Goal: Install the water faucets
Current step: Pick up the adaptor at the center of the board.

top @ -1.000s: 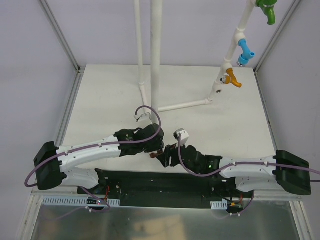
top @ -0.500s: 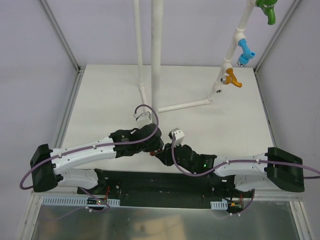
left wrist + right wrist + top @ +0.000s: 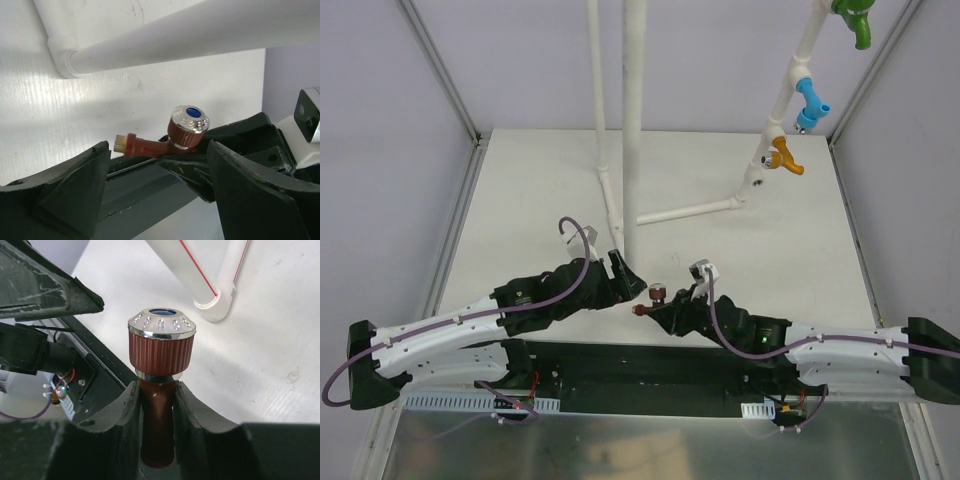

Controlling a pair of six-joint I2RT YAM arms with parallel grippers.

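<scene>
A brown faucet (image 3: pixel 656 296) with a silver, blue-centred cap hangs just above the table's near edge, and my right gripper (image 3: pixel 666 310) is shut on its stem. In the right wrist view the fingers (image 3: pixel 131 405) clamp the brown stem below the ribbed knob (image 3: pixel 161 347). My left gripper (image 3: pixel 630 279) stands open just left of it, touching nothing. The left wrist view shows the faucet (image 3: pixel 172 135) ahead of the spread jaws, outside them. Orange (image 3: pixel 786 156), blue (image 3: pixel 810 101) and green (image 3: pixel 857 22) faucets sit on the slanted white pipe (image 3: pixel 775 120) at the back right.
Two upright white pipes (image 3: pixel 633 110) rise from the middle of the table, joined by a low pipe (image 3: pixel 685 211) to the slanted one. A pipe with an elbow joint (image 3: pixel 216 302) lies close beyond the held faucet. Metal frame rails (image 3: pixel 460 215) border the table.
My left gripper has opened, let go of the brown faucet and pulled back to the left. My right gripper has shut on the faucet and carried it slightly right.
</scene>
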